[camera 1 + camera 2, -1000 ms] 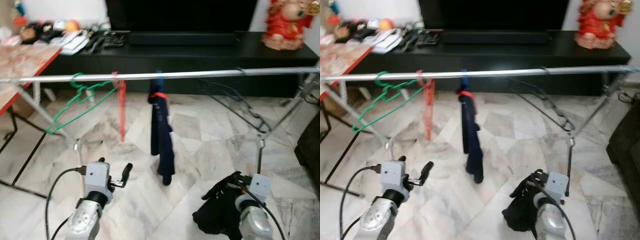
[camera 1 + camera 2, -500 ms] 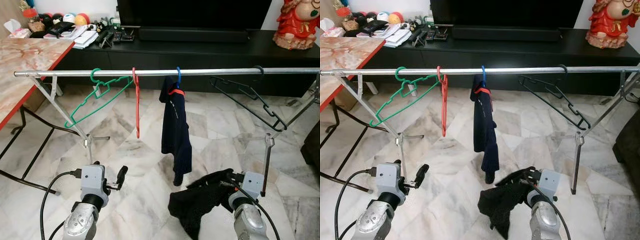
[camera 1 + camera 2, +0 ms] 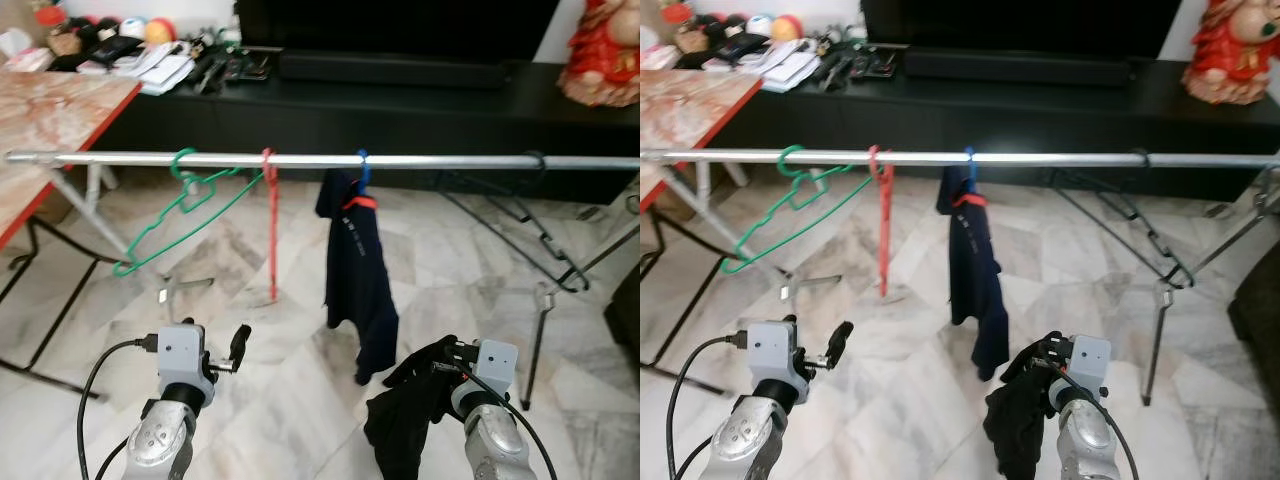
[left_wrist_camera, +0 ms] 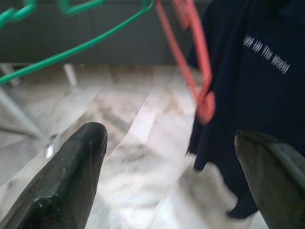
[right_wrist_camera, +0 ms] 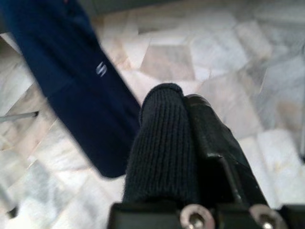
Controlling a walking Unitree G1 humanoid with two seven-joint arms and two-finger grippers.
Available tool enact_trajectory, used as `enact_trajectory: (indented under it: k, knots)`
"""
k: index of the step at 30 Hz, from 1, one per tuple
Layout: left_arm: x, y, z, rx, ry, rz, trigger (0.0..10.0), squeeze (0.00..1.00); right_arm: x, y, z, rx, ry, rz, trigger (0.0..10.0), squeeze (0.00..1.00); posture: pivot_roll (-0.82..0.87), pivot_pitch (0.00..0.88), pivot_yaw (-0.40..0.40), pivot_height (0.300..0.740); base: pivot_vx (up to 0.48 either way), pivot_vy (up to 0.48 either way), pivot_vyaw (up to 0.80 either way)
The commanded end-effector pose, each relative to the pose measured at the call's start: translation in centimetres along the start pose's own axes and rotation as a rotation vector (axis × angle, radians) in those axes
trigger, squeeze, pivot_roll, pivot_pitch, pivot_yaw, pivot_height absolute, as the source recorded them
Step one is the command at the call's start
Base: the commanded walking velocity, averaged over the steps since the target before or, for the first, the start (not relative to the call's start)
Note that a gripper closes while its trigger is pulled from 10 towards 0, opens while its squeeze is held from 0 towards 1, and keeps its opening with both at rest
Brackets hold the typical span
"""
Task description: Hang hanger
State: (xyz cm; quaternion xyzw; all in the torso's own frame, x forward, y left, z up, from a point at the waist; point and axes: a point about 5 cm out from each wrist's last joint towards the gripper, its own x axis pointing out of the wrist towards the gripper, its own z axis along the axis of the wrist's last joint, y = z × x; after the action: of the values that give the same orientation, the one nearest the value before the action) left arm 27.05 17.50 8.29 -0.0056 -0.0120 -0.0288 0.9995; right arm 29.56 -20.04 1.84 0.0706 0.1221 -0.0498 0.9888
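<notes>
Facing the rail (image 3: pixel 430 161), black garment (image 3: pixel 405 425) in tow
Right gripper (image 3: pixel 445 367) clamped on garment below rail's mid-span; left gripper (image 3: pixel 236 345) spread empty, nearer red hanger (image 3: pixel 271 230).

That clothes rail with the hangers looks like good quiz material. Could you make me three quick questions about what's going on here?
1. True or false: the navy shirt hangs from the silver rail on a blue-hooked hanger.
2. What does the right gripper hold? A) a green hanger B) a black garment C) nothing
3. Fill in: the left gripper is ____, with nothing between its fingers.

Key
1. True; it hangs between the red hanger and the black hanger.
2. B; the black garment droops from its shut fingers.
3. Open; the green hanger hangs on the rail ahead of it.
</notes>
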Motion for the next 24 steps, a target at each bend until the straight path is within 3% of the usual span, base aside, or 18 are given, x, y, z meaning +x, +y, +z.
enact_trajectory:
  k: [1,4,7,11,24]
  knots:
    - [0.0,-0.6,-0.4,-0.022,0.007,0.008,10.0,0.00,0.2,-0.8,0.7,-0.024,-0.015,-0.003,10.0,0.00,-0.07,0.149,-0.027,0.740,0.296,0.000,0.00]
    - [0.2,-1.4,0.1,0.007,-0.023,-0.029,10.0,0.00,0.6,-1.3,1.6,-0.038,-0.031,-0.015,10.0,0.00,-0.07,0.150,-0.039,0.740,0.294,0.000,0.00]
    - [0.2,-1.6,0.3,-0.011,-0.034,-0.021,10.0,0.00,0.8,-1.3,2.1,-0.046,-0.048,-0.014,10.0,0.00,-0.08,0.149,-0.043,0.740,0.295,0.000,0.00]
    - [0.3,-1.8,1.0,0.035,-0.071,-0.048,10.0,0.00,0.8,-1.4,2.1,-0.043,-0.047,-0.020,10.0,0.00,-0.07,0.148,-0.051,0.740,0.293,0.000,0.00]
    - [0.4,-0.8,2.2,0.064,-0.115,-0.002,10.0,0.00,0.5,-0.5,1.0,-0.035,-0.023,-0.009,10.0,0.00,-0.05,0.159,-0.021,0.740,0.216,0.000,0.00]
